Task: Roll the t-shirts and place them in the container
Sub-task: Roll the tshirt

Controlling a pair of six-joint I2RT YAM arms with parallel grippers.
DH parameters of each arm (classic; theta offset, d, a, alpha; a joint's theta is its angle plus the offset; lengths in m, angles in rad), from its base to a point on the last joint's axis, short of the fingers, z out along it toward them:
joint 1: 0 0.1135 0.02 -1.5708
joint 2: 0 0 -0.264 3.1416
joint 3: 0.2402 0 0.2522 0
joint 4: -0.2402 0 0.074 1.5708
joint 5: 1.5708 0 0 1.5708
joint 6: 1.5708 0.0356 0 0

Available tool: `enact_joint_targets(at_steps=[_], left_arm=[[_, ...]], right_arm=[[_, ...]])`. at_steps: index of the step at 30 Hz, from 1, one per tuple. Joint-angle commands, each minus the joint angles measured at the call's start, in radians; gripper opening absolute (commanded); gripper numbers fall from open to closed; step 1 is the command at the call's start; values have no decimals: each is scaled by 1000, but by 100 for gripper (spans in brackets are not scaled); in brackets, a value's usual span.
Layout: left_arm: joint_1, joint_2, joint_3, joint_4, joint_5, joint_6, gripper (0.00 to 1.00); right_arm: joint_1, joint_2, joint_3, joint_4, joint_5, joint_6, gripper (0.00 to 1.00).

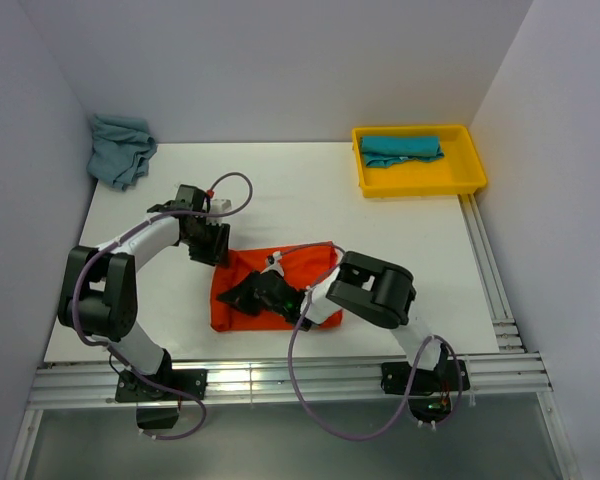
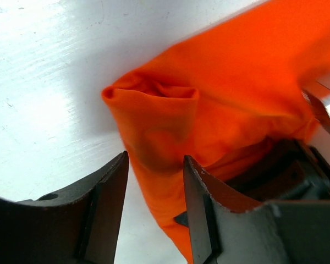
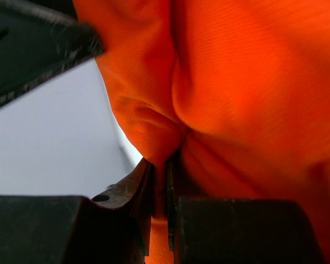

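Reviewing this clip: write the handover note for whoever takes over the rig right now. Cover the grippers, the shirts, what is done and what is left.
Left gripper: open, jaws apart at the left end of the orange t-shirt.
Right gripper: shut on a pinch of the orange t-shirt.
Orange t-shirt: folded flat on the table between the arms, not rolled.
Teal t-shirt: a compact bundle in the yellow tray, far right; cannot tell whether it is rolled or folded.
Grey-blue t-shirt: crumpled in the far left corner.
Left to do: roll the orange one, then probably the grey-blue.

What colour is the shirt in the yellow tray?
The t-shirt is teal; the top external view shows it best.
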Motion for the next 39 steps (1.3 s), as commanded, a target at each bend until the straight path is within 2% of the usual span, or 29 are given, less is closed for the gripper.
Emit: enact_joint_targets(at_steps=[1,7,10,11,12,15,16,19,20,22,28,34,39], left_arm=[[-5,-28,23,-7,32,13,50],[-5,4,23,-13,47,15,47],[-5,27,23,-15,30,11,33],[-5,33,23,-16,29,10,21],[-5,39,26,-18,26,7,16],[-5,39,28,-18,15,4,2],[-5,39,28,-16,7,4,0],[-5,33,23,-13,-1,2,0],[-5,35,23,-13,-5,1,0],[-5,36,25,-12,-10,1,0],[-5,38,23,-12,-17,1,0],[-6,35,25,-13,-11,1,0],[-6,35,25,-18,-5,2,0]], right_arm=[[-24,106,-38,207,-100,59,4],[-44,239,-21,417,-140,136,4],[-44,263,-21,433,-143,144,7],[-44,247,-20,410,-140,135,11],[-42,235,-21,378,-131,110,14],[-36,154,-7,173,-105,49,30],[-32,131,3,11,-80,34,38],[-19,42,71,-250,15,-23,47],[-7,8,95,-427,38,-32,52],[4,-18,169,-641,84,-60,55],[59,-110,282,-959,244,-92,57],[125,-104,525,-1321,420,-118,58],[154,-41,710,-1432,489,-170,58]])
